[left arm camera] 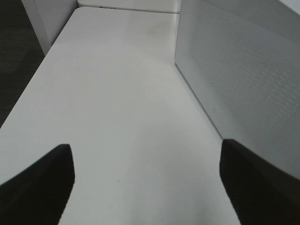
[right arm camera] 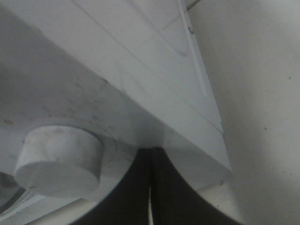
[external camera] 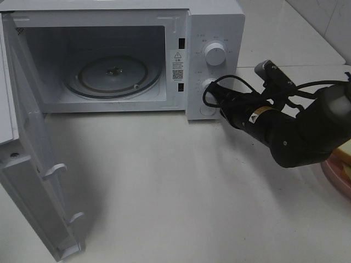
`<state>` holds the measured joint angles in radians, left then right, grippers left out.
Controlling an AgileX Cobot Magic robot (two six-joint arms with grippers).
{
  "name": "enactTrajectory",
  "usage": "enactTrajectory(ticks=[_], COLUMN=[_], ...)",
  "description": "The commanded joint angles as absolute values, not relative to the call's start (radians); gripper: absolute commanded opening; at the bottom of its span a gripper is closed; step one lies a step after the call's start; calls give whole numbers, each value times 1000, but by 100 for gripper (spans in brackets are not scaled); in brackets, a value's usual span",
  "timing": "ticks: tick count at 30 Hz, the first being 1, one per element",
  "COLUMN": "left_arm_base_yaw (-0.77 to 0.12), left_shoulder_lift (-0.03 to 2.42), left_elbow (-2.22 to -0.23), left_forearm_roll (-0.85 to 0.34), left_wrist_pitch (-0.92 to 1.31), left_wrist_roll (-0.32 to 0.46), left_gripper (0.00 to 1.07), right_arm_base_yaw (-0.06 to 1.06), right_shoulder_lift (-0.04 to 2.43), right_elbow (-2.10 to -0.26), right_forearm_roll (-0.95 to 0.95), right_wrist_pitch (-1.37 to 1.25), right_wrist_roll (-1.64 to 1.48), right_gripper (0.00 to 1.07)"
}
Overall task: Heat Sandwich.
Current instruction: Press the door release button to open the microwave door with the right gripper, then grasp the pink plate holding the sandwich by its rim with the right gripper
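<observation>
The sandwich (external camera: 345, 150) shows only as a pale yellow corner at the exterior view's right edge, lying on a pink plate (external camera: 334, 176) and mostly hidden behind my right arm. That arm reaches across to the white microwave (external camera: 215, 22). My right gripper (external camera: 217, 107) is shut, its tips against the bottom of the control panel, just under the lower knob (external camera: 209, 86). The right wrist view shows the right gripper (right arm camera: 150, 187) with both fingers pressed together beneath that knob (right arm camera: 58, 159). In the left wrist view, my left gripper (left arm camera: 145, 187) stands open over bare table, holding nothing.
The microwave door (external camera: 33, 164) hangs wide open at the left, reaching toward the table's front edge. Inside sits the glass turntable (external camera: 114, 74) with nothing on it. An upper knob (external camera: 214, 53) is on the panel. The door's dotted face (left arm camera: 243, 79) stands beside my left gripper.
</observation>
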<state>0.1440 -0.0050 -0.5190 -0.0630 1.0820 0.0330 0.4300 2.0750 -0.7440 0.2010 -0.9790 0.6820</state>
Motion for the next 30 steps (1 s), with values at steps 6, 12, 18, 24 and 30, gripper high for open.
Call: enactTrajectory(ticks=[6, 12, 18, 24, 30], left_arm_base_yaw=[140, 140, 140, 140, 140], left_shoulder_lift=[-22, -22, -22, -22, -22], left_elbow=[-515, -515, -515, -515, -515], left_forearm_roll=[-65, -65, -65, -65, -65], left_wrist_pitch=[1069, 1069, 1069, 1069, 1069], left_wrist_roll=[30, 30, 30, 30, 30], left_gripper=[80, 80, 80, 80, 80], right_arm_base_yaw=[420, 420, 420, 420, 420], right_shoulder_lift=[2004, 1941, 1897, 1836, 1759], right_elbow=[-684, -623, -577, -519, -430], right_forearm_roll=[204, 180, 134, 99, 100], right_wrist_pitch=[-995, -995, -995, -995, -995], right_wrist_roll=[661, 652, 651, 651, 621], right_gripper=[0, 0, 0, 0, 0])
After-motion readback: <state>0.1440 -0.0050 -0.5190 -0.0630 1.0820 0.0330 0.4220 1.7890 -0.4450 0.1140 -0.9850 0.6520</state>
